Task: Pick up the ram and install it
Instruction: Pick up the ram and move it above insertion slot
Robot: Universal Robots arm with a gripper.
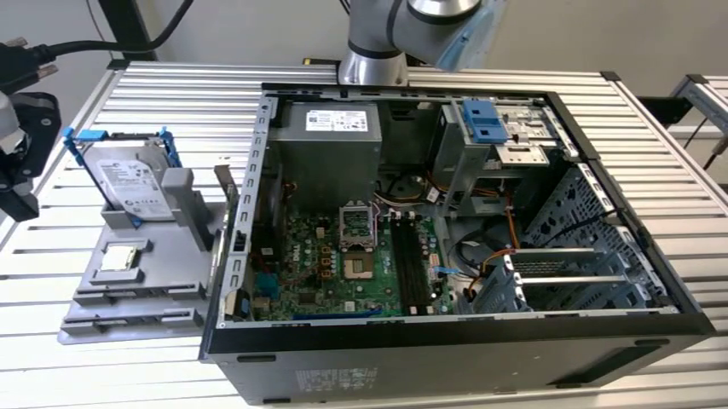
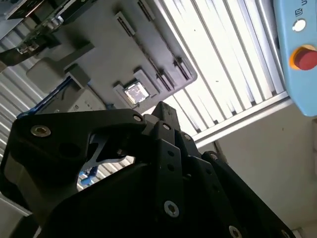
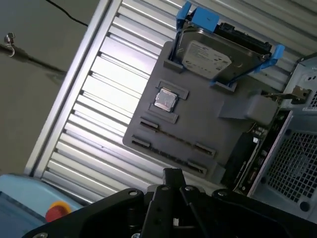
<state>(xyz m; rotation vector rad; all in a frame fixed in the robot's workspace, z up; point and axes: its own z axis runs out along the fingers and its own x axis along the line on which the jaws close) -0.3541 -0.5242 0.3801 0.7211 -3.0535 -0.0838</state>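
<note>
Plainly you're at the pick-up stage: the hand (image 3: pixel 172 178) hangs over the surface (image 3: pixel 99 89) near the tray (image 3: pixel 198 119), apart from it, and you can tell that it is closed. The ram (image 3: pixel 171 137) looks to be the thin dark strip on edge in the tray, so the grasp calls for squaring up along it.

**Labels all around, none readable**

A white label covers the top of the hard drive (image 1: pixel 128 186), a pale sticker sits on the power supply (image 1: pixel 337 120), and a block of fine print marks the outer wall of the computer case (image 1: pixel 337 377). The lettering on each cannot be made out. In the second wrist view, a light-blue box (image 2: pixel 290 89) with a red button (image 2: pixel 304 58) bears a small mark, likewise unreadable.
</note>
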